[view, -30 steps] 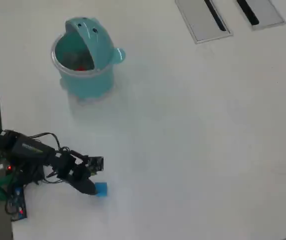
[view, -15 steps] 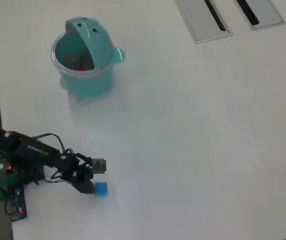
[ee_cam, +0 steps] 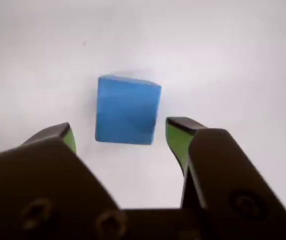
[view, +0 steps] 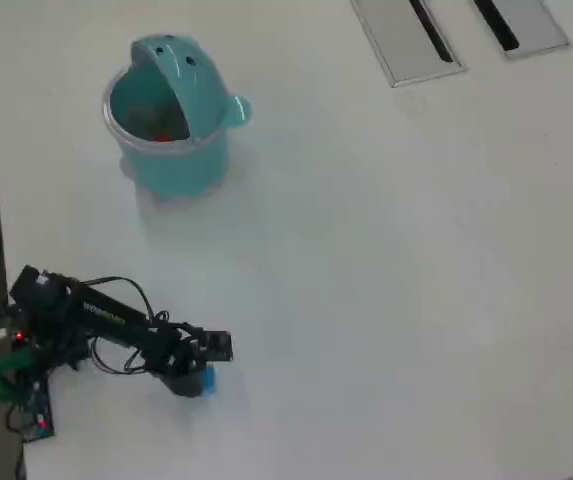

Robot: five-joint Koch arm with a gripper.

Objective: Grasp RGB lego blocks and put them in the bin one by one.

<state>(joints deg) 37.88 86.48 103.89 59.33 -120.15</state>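
Blue block [ee_cam: 128, 110] on white table [ee_cam: 232, 60], just beyond claw [ee_cam: 120, 132] tips, roughly centred on gap. Claw half open, empty, green pads [ee_cam: 176, 140] clear of both side faces. Block likely light, rigid, smooth plastic; slip possible. Best hold: opposite flat sides, mid-height. Bin [view: 171, 120] well apart, far side in overhead view, red piece [view: 163, 135] inside.

A black hobby arm [view: 106, 325] trailing loose black cables, its dark tool [ee_cam: 120, 135] tipped with green pads [ee_cam: 175, 137] and sunken screws behind them.
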